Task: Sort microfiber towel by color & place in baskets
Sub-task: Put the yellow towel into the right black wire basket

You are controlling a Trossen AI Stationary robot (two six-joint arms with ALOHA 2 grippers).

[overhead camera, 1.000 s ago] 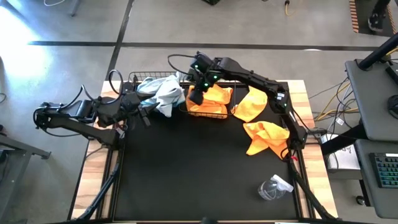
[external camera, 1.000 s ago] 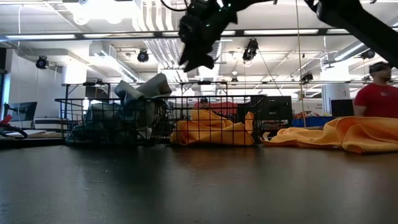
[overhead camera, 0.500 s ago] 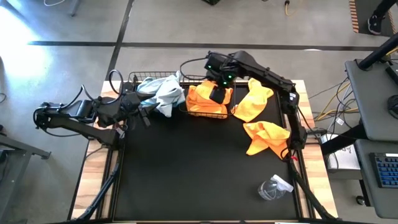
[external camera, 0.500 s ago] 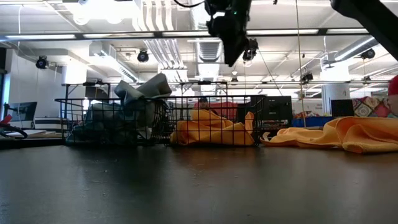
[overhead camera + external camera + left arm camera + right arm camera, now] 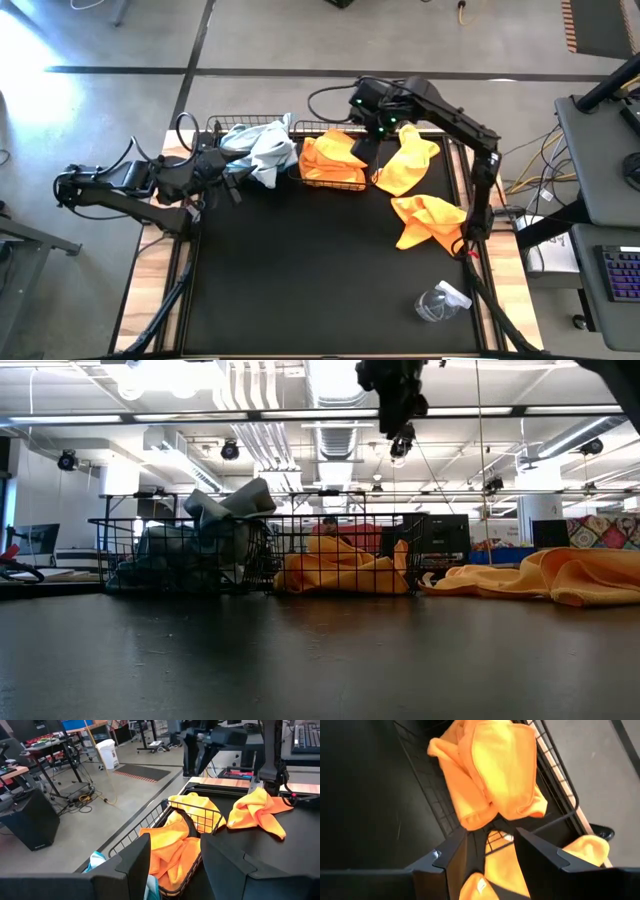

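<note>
Near the middle of the table's far edge, the right gripper (image 5: 374, 133) hangs empty with fingers apart above the black wire-mesh basket (image 5: 333, 181) of bright orange microfiber towels (image 5: 328, 158). Two loose orange towels (image 5: 428, 220) lie right of it. They look light, limp, non-slip; pinch a raised fold. The left gripper (image 5: 222, 168), fingers apart, waits beside the blue-grey towel basket (image 5: 232, 127).

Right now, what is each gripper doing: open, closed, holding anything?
Left gripper: open, empty, beside the blue-grey towels' basket.
Right gripper: open, empty, above the orange towels' basket.
</note>
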